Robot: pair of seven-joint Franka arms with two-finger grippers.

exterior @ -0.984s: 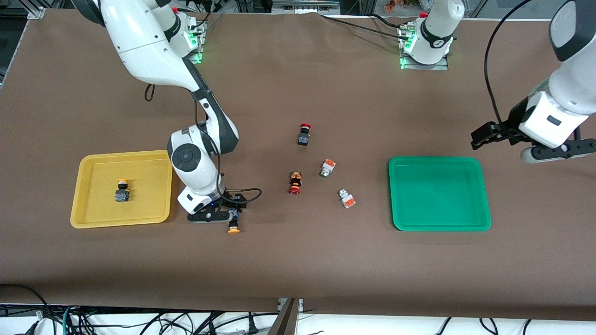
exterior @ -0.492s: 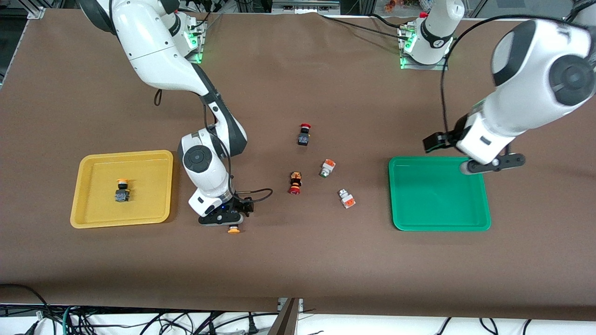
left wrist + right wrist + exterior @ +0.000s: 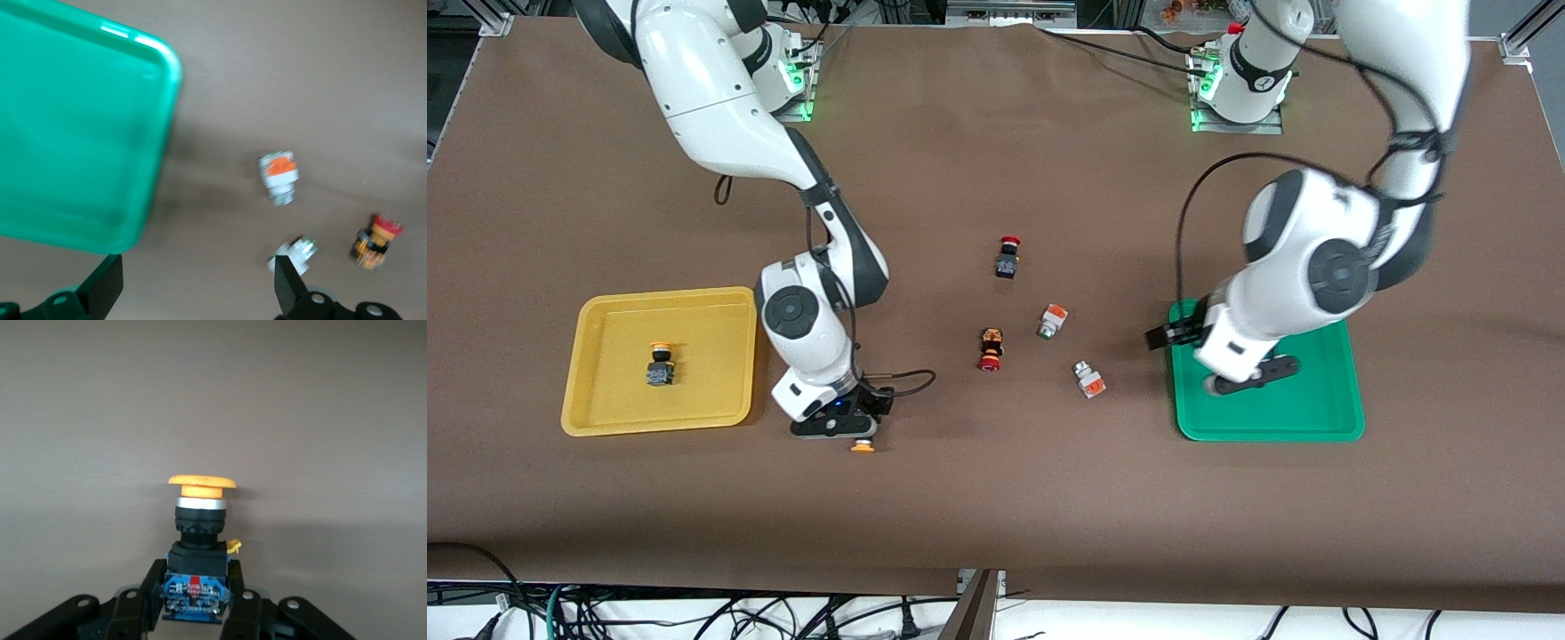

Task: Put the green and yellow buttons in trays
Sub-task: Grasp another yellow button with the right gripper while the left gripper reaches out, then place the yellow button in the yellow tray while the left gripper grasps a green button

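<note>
My right gripper (image 3: 852, 428) is shut on a black-bodied button with a yellow cap (image 3: 862, 446), low over the table beside the yellow tray (image 3: 605, 418). In the right wrist view the fingers (image 3: 143, 600) clamp the button's body (image 3: 199, 540). A second yellow-capped button (image 3: 660, 364) lies in the yellow tray. Two white-grey buttons with orange blocks (image 3: 1053, 321) (image 3: 1088, 379) lie on the table mid-way between the trays. My left gripper (image 3: 1249, 375) is open and empty over the green tray's (image 3: 1316, 418) edge nearest those buttons. The left wrist view shows that tray (image 3: 73, 133) and both white-grey buttons (image 3: 279, 175) (image 3: 293, 252).
Two black-bodied buttons with red caps lie on the table: one (image 3: 1008, 258) farther from the front camera than the white-grey buttons, one (image 3: 991, 348) beside them toward the right arm's end. The second also shows in the left wrist view (image 3: 375, 240).
The left arm has swung in from its end of the table and come down over the green tray. The right gripper has barely moved and has closed on the yellow-capped button.
</note>
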